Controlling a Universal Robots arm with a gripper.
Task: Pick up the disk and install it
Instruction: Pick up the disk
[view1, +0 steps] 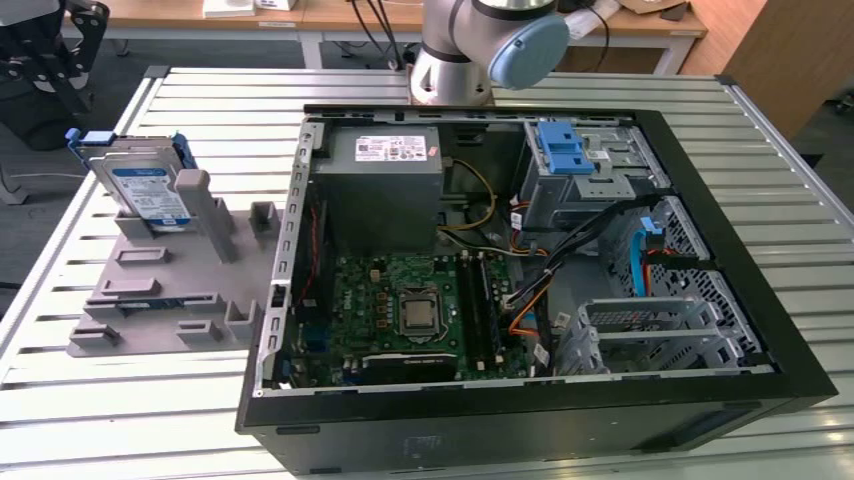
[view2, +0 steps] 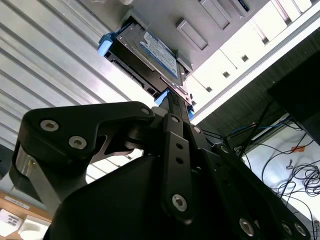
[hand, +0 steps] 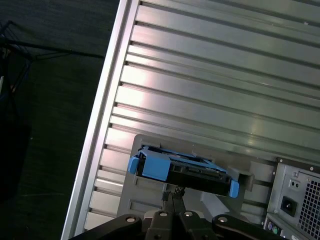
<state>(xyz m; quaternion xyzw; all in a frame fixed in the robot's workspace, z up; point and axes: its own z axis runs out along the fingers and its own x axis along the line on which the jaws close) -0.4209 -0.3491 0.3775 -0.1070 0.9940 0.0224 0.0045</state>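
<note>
The gripper is clenched in both wrist views, its dark tips pressed together and aimed at the disk. The disk stands on edge in a slot of a grey holder, its blue carrier frame wrapping the silver body. In the exterior view the disk leans slightly back in that holder, label facing out, with nothing touching it. The holder sits flat on the slatted metal tabletop, at the exterior view's left. Just beside it, toward the exterior view's right, lies an open computer case. Inside the case are a grey power supply, a green motherboard, a blue latch on the upper bay, and a metal drive cage near the case's near side. The robot arm's base rises behind the case.
</note>
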